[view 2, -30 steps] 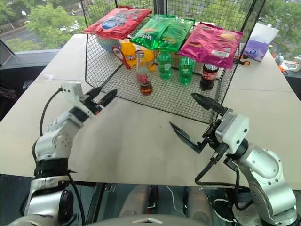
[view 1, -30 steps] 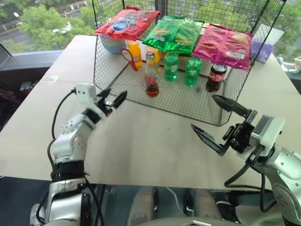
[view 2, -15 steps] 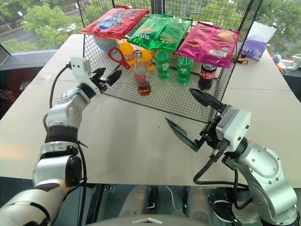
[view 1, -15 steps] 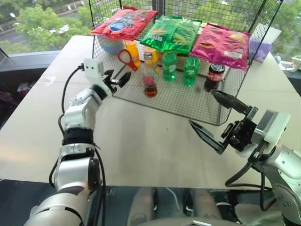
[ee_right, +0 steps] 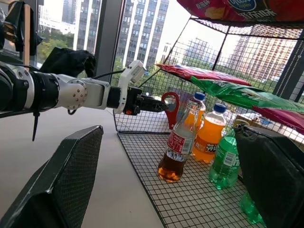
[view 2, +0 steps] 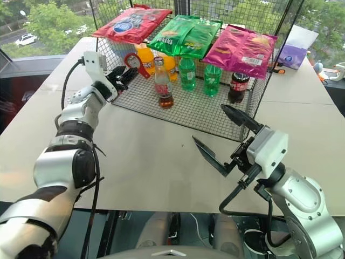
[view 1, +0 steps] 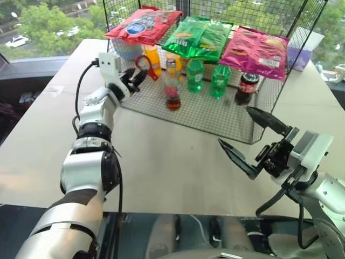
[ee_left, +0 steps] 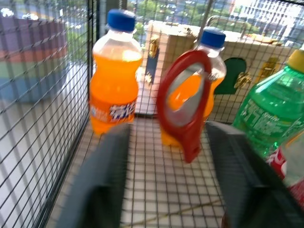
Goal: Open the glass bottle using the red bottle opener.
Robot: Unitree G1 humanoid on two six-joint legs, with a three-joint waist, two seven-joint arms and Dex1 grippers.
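Note:
The glass bottle [view 1: 172, 89] stands upright on the wire floor of the cage, with a pinkish-red label and amber liquid low down; it is also in the right wrist view [ee_right: 176, 147]. The red bottle opener [ee_left: 183, 102] hangs in the air to its left, ring head up, in front of the orange bottles. My left gripper [view 1: 135, 80] reaches into the cage. Its fingers [ee_left: 102, 180] stand apart just short of the opener's handle and do not touch it. My right gripper [view 1: 250, 139] hovers open and empty over the table in front of the cage.
The wire cage [view 1: 215, 116] has red [view 1: 143, 24], green [view 1: 199, 38] and pink [view 1: 256, 51] chip bags on its top. Inside stand orange bottles [ee_left: 114, 80], green bottles [view 1: 207, 75] and a cola bottle [view 1: 248, 86]. A purple box [view 1: 299, 56] sits behind on the right.
My left arm has stretched forward and up from the table into the cage, bringing its fingers close to the opener's handle. The right gripper has stayed where it was.

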